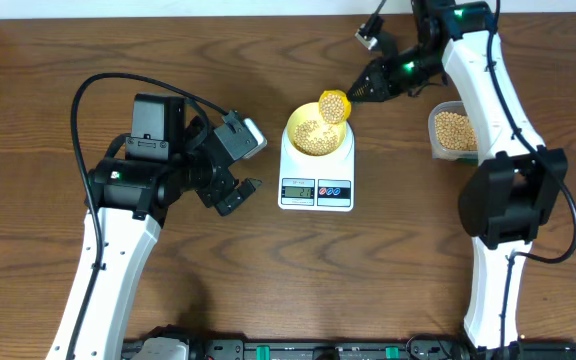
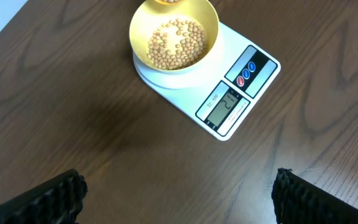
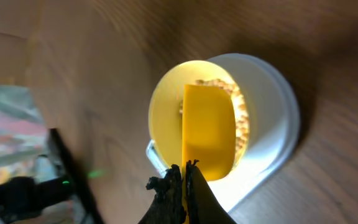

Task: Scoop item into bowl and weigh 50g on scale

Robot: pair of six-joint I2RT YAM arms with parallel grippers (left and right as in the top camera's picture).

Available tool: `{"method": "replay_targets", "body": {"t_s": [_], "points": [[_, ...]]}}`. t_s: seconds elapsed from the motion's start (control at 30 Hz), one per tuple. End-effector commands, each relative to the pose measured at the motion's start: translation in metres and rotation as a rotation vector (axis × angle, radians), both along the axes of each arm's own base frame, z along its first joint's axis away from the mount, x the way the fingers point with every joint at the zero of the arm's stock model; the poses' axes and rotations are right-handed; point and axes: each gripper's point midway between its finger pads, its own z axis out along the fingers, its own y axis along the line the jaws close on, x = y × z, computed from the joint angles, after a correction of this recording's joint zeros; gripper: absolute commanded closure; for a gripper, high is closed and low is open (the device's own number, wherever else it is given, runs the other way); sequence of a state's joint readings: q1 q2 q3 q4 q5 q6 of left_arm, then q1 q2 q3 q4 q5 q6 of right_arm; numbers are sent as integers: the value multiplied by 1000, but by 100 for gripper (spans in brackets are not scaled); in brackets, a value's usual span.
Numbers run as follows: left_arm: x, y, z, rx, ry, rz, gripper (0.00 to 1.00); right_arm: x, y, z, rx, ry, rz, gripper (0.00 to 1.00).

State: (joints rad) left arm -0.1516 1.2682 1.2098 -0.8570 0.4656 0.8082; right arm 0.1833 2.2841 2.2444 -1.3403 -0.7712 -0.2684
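Left gripper (image 2: 178,180), nearest my remote view, hung wide open and empty over the dark wooden table (image 1: 48,80). One small pale-yellow round bowl (image 2: 143,25) of tan beans (image 2: 178,42) sat on one white kitchen scale (image 2: 191,93). Right gripper (image 3: 182,169), clenched on one bright yellow plastic scoop (image 3: 207,130), held it above the bowl; tilting slowly, I judged, would avoid overshoot. One clear plastic tub (image 1: 434,140) stood rightmost.

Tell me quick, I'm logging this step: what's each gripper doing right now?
Left gripper: open, holding nothing.
Right gripper: shut on the yellow scoop, above the bowl.
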Motion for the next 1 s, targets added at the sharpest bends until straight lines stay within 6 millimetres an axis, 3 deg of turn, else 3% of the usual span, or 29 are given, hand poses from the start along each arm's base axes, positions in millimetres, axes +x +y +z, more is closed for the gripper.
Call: {"method": "replay_targets", "body": {"t_s": [0.0,0.43,0.7,0.97], "points": [[-1,0,-3,-10,17,7,3,7,2,-9,-157,-75,14,99],[-1,0,-3,-10,17,7,3,-3,36,-11,-219,-205,169,99],[-1,0,-3,-10,17,7,2,3,37,0,-349,-345,249,99],[-1,0,-3,-10,17,7,2,-3,42,-2,-411,-398,336,99]]}}
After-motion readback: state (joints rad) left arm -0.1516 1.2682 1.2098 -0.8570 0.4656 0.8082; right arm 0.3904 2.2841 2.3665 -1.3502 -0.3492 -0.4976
